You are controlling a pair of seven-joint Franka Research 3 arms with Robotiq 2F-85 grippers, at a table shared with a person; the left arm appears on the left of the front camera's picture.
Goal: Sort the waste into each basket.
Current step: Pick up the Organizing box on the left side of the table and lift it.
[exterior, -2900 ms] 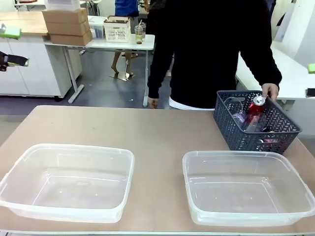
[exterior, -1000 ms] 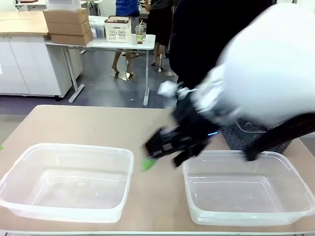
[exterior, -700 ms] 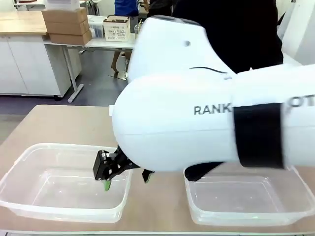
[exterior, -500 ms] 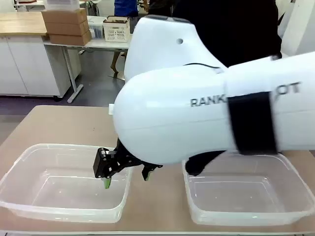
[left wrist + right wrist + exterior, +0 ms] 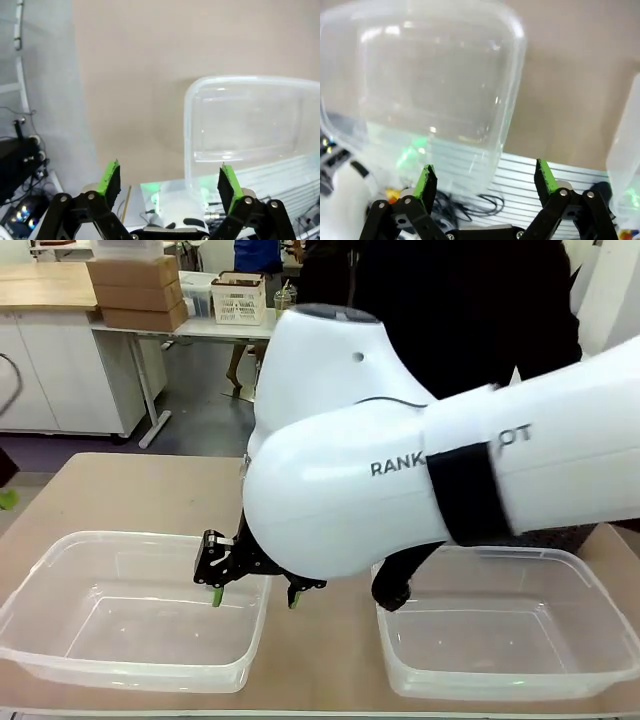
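Right gripper (image 5: pixel 254 597), jaws spread and empty, hangs over the right rim of the left tub (image 5: pixel 120 610), one finger inside, one outside toward the right tub (image 5: pixel 500 630). Left gripper (image 5: pixel 170 181), also spread and empty, sits well off the left tub, so the right arm is nearer.

The right hand (image 5: pixel 254 590) hangs spread (green pads downward), straddling the rim of a clear basket (image 5: pixel 120 537); a second basket (image 5: pixel 545 553) sits on the surface (image 5: pixel 130 490) beside its arm.
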